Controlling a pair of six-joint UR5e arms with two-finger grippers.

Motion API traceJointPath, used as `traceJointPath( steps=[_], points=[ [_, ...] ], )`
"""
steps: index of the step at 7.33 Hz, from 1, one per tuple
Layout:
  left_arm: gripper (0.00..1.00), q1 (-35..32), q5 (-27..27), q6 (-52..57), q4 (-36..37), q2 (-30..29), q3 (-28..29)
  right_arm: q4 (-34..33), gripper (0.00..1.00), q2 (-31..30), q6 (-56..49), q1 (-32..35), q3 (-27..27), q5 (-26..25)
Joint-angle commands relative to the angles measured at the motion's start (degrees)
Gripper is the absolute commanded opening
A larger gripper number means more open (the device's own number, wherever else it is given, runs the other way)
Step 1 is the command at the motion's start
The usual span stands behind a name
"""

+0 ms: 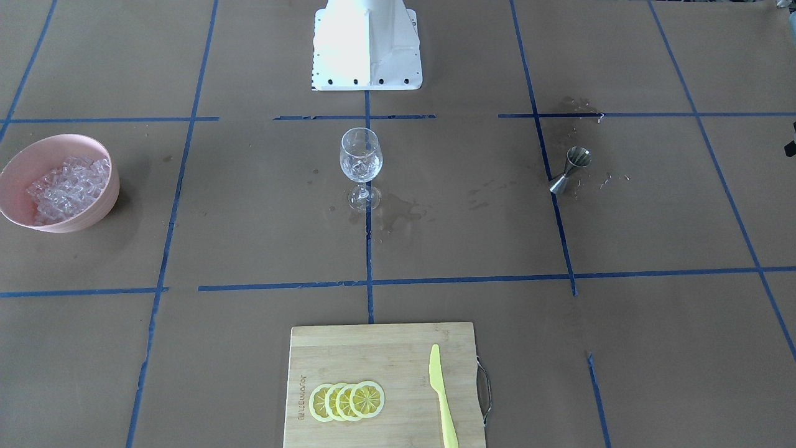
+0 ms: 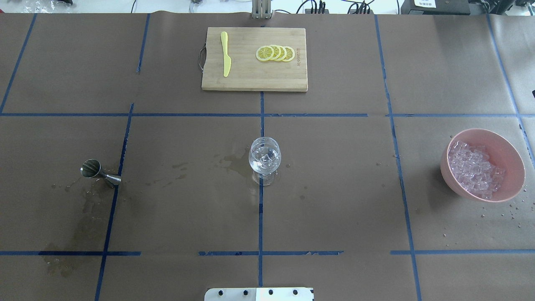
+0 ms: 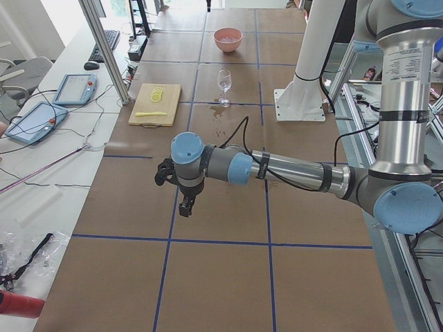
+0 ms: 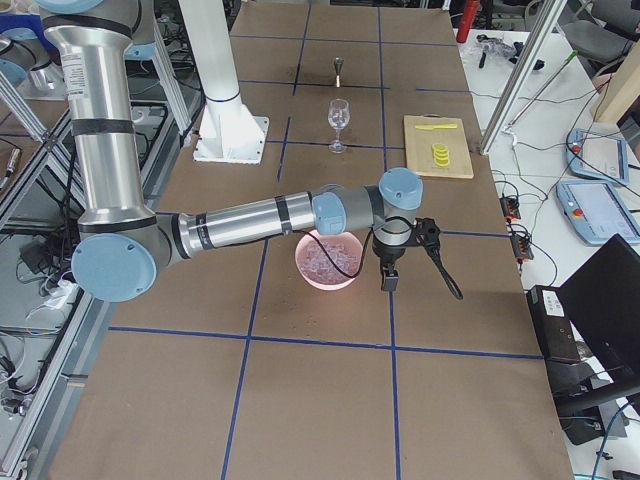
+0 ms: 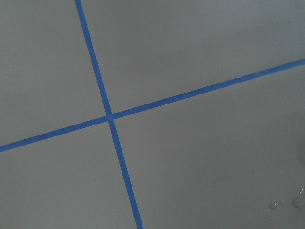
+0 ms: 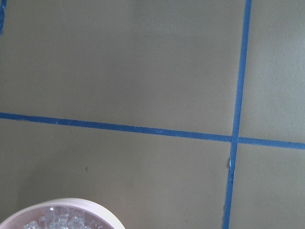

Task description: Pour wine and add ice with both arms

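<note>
You see each gripper only from a table-end camera, so you cannot tell how far either pair of jaws stands apart. Nothing shows in either one's grasp. The left gripper (image 3: 185, 205) points down above the brown paper, well apart from the glass. The right gripper (image 4: 388, 280) also points down, just beside the round matte pink bowl (image 2: 509, 156). Its wrist camera catches only that bowl's rim and some of its ice in its bottom left corner.

The ice (image 2: 474, 169), many small glassy cube-like pieces, lies heaped in the pink bowl at the robot's right end of the table. A few droplets dot the paper near it.

The clear stemmed wine glass (image 2: 264, 159) stands upright at the table's middle, on a strip of blue tape (image 2: 260, 217). Something clear glints inside its bowl, but you cannot tell ice from liquid there. Dark wet stains (image 2: 225, 161) spread on the paper just beside its foot.

The small steel double-cone measuring cup (image 2: 100, 172) stands upright towards the robot's left, amid more damp marks.

On the operators' side rests a rectangular bamboo cutting board (image 2: 250, 75) with a metal handle. It bears four overlapping yellow lemon slices (image 2: 276, 53) and a smooth yellow plastic knife (image 2: 226, 54), the two apart.
</note>
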Motion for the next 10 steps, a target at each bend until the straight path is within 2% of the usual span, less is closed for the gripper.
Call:
traceJointPath(
  steps=[1, 2, 6, 10],
  points=[
    [1.0, 0.0, 0.3, 0.3, -0.2, 0.1, 0.2, -2.1, 1.0, -0.5, -2.4, 0.6, 1.3, 1.8],
    [1.0, 0.1, 0.0, 0.4, -0.2, 0.5, -0.3, -2.1, 1.0, -1.0, -2.4, 0.6, 1.4, 3.8],
    [1.0, 0.4, -0.3, -0.1, 0.2, 2.8, -3.2, -1.5, 1.0, -0.5, -2.3, 0.0, 1.9, 3.9],
    [1.0, 0.4, -0.3, 0.2, -0.1, 3.5, -3.4, -1.4, 1.0, -2.3, -2.4, -0.1, 6.1, 3.9]
  ],
)
